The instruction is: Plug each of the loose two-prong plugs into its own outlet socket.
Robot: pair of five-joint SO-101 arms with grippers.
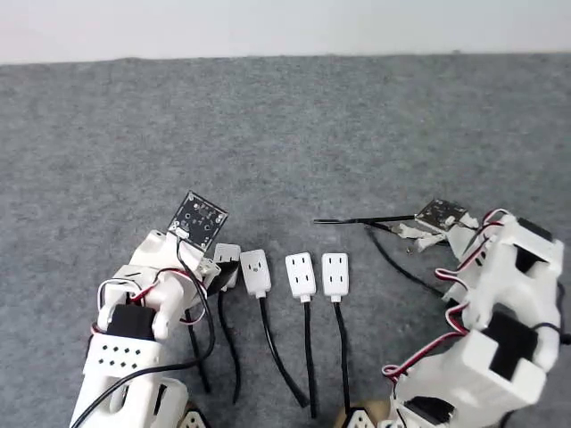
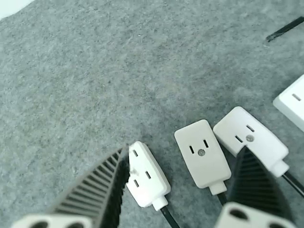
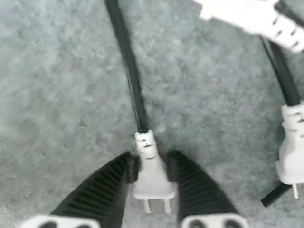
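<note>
Two-prong plug (image 3: 151,179) is pinched by its white body between the fingers (image 3: 107,187) of the right claw (image 3: 151,161), which is closed down to the plug's width. The prongs point back toward the wrist, and the black cord (image 3: 128,71) runs out past the fingertips across the grey counter (image 3: 57,71). Just to one side of that claw lies a second plug (image 3: 290,156), loose on the counter.

Well apart from it, the left claw (image 2: 184,149) hangs wide open and holds nothing, low over the row of outlet sockets (image 1: 300,275). The nearest socket (image 2: 145,175) lies below one finger, the middle socket (image 2: 204,152) lies between the fingers, and the third socket (image 2: 249,137) sits by the other fingertip.

The step in hand looks to be carrying the gripped plug to a free socket. Done well, that likely means keeping the grip square on the body and turning the plug so its prongs face the slots rather than the wrist. Both prongs should line up before pushing, and the push should go straight in. The open left claw could steady the socket so it does not slide on the counter.
</note>
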